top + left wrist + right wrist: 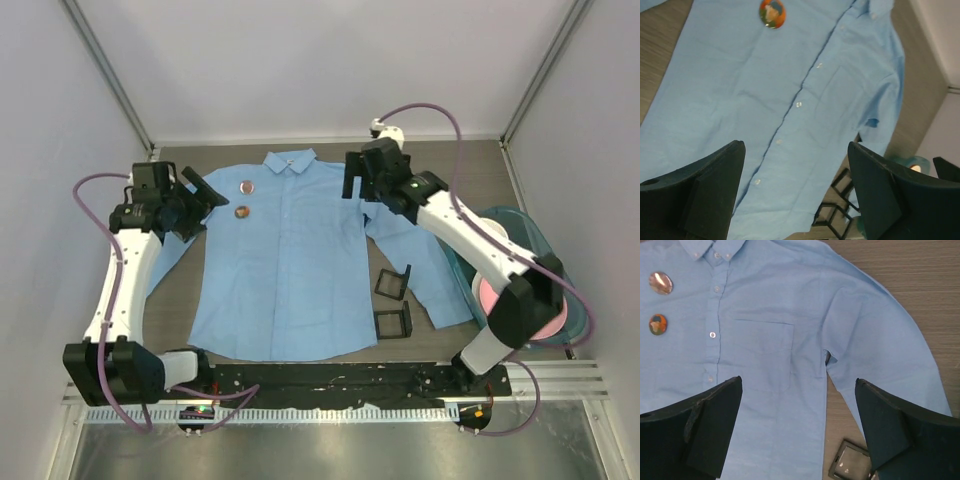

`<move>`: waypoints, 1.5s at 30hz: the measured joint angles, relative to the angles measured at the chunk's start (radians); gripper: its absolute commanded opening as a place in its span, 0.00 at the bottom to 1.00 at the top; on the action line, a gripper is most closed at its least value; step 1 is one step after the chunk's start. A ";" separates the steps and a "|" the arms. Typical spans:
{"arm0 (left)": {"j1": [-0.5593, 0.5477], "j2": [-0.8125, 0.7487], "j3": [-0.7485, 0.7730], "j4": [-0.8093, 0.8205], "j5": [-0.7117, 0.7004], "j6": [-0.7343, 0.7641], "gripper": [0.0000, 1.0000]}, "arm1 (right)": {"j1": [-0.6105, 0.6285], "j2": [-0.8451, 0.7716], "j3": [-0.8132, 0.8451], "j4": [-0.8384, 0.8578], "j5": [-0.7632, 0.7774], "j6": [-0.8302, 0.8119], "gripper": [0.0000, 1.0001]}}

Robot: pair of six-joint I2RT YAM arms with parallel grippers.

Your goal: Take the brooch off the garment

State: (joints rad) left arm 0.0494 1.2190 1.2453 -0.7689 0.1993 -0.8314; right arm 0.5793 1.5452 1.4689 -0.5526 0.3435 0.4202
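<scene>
Obs from above rig and both wrists. Shirt (pixel 290 270) lies flat on table (pixel 490 170), front up, buttoned, collar toward far wall. Two round brooches on chest, L-arm side of placket, just below collar. Upper brooch (pixel 245 185) is pale/shiny, lower brooch (pixel 241 212) orange; close together, not touching. Task doesn't say which one, so flagging.

Left gripper (pixel 795 147): jaws spread wide, nothing betw. them, over shirt near the shoulder on its side. Lower brooch sits at top edge of its wrist view, so not lined up.

Right gripper (pixel 798 382): also wide open and empty, over the opp. shoulder/pocket area. Both brooches sit at far left of its view.

Judgement: approach phase, no contact w/ either brooch.

Risks:
- Wrong brooch taken: the two are similar in size and neighbours, and wide jaws could straddle both.
- Fingers close on cloth along w/ the disc → shirt lifts and bunches, pin stays in. Prob. needs other arm holding fabric down beside brooch.
- Fastening at back not visible; a straight pull could snag the weave or just fail.
- Flat disc, thin rim: grip may slip off.
- A dragged shirt could sweep the two black frames (pixel 393 282) near the sleeve toward teal bin (pixel 525 225).
</scene>
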 measured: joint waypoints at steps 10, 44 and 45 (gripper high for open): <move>-0.035 0.159 -0.058 0.066 -0.182 0.101 0.65 | 0.083 0.401 0.158 0.171 -0.041 -0.002 0.96; -0.255 0.797 0.351 0.225 -0.386 0.591 0.48 | 0.179 0.892 0.353 0.777 -0.459 0.347 0.06; -0.259 0.805 0.359 0.224 -0.396 0.599 0.51 | 0.177 0.892 0.343 0.789 -0.460 0.351 0.06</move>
State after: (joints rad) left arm -0.2100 2.0239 1.6039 -0.5453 -0.1970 -0.2321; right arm 0.7559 2.4374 1.8122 0.2363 -0.1162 0.7715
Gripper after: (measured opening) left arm 0.477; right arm 0.080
